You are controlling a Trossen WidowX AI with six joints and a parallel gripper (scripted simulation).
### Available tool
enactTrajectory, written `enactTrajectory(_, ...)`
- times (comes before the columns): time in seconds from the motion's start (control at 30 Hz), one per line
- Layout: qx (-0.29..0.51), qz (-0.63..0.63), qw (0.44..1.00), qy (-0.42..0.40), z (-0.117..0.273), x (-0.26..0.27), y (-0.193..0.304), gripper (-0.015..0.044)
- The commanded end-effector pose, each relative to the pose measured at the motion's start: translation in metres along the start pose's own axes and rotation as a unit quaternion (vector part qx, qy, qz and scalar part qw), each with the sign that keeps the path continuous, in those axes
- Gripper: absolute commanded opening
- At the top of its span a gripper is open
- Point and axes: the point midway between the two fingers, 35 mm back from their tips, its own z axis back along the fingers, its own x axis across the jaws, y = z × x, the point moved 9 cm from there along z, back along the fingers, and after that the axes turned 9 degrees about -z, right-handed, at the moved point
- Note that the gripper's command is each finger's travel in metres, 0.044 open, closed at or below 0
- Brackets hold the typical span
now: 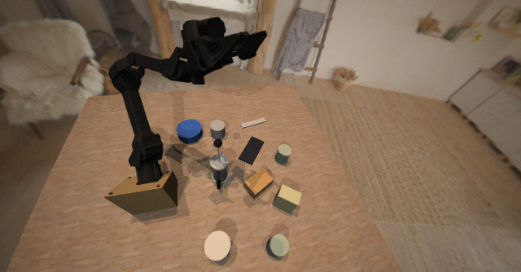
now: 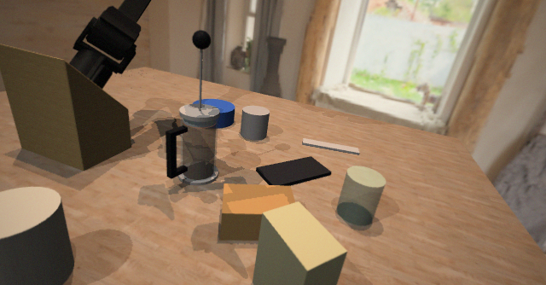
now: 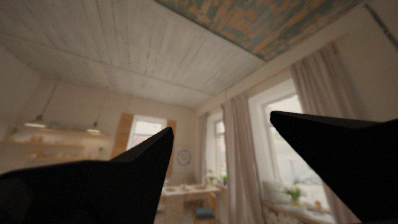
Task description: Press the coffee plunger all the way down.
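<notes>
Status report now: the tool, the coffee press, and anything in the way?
Tool open, empty, high above table. Coffee press upright, plunger knob fully up, untouched. Nothing blocks the knob from above.

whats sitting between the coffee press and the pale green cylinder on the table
The black flat slab lies between the coffee press and the pale green cylinder, touching neither. The exterior view shows it best.

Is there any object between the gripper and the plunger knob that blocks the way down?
Nothing visible blocks it. The open gripper is high above the far side of the table, and the knob stands free above the press, taller than every nearby object.
</notes>
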Motion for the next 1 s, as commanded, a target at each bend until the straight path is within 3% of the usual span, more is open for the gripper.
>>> enactTrajectory(0.0, 0.172, 0.147, 0.974, 0.001, -0.006, -0.040, 0.037, 0.0440)
enactTrajectory(0.3, 0.390, 0.249, 0.885, -0.058, 0.012, -0.090, 0.073, 0.0440)
enactTrajectory(0.6, 0.560, 0.223, 0.779, -0.175, 0.053, -0.129, 0.096, 0.0440)
enactTrajectory(0.8, 0.617, 0.122, 0.725, -0.280, 0.088, -0.144, 0.098, 0.0440)
enactTrajectory(0.97, 0.600, -0.009, 0.713, -0.363, 0.114, -0.148, 0.087, 0.0440)
